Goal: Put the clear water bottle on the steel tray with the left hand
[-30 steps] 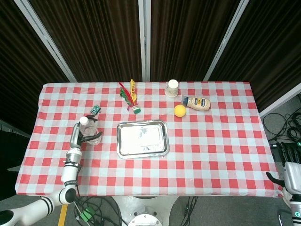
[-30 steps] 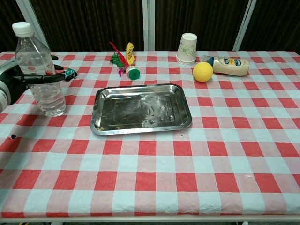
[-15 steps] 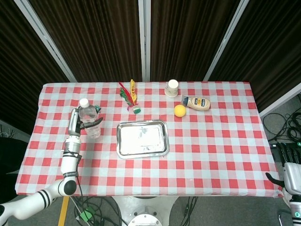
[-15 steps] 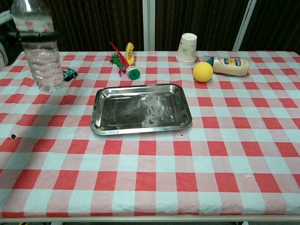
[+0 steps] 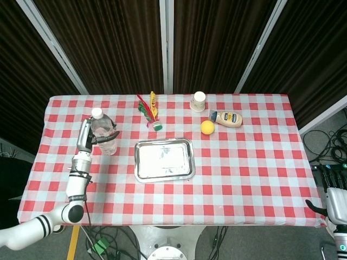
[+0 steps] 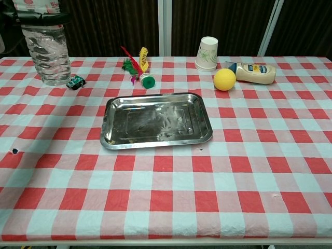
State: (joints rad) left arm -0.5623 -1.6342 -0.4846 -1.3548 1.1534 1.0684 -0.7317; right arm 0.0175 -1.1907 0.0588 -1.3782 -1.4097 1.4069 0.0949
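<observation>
The clear water bottle (image 5: 102,132) (image 6: 47,54) with a white cap is upright and lifted off the cloth, left of the steel tray (image 5: 164,159) (image 6: 155,120). My left hand (image 5: 93,138) grips it around the middle; in the chest view only dark fingers (image 6: 39,18) wrapped round the bottle show at the top left edge. The tray lies empty at the table's centre. My right hand (image 5: 333,190) hangs low off the table's right edge, holding nothing, fingers loosely apart.
A small green toy (image 6: 75,81) lies behind the bottle. A feather shuttlecock (image 5: 149,110) (image 6: 138,67) sits behind the tray. A paper cup (image 6: 208,53), yellow ball (image 6: 224,79) and lying sauce bottle (image 6: 255,72) are at the back right.
My left hand has lifted the bottle off the table and carried it up and slightly toward the back; in the chest view its cap has left the frame.
</observation>
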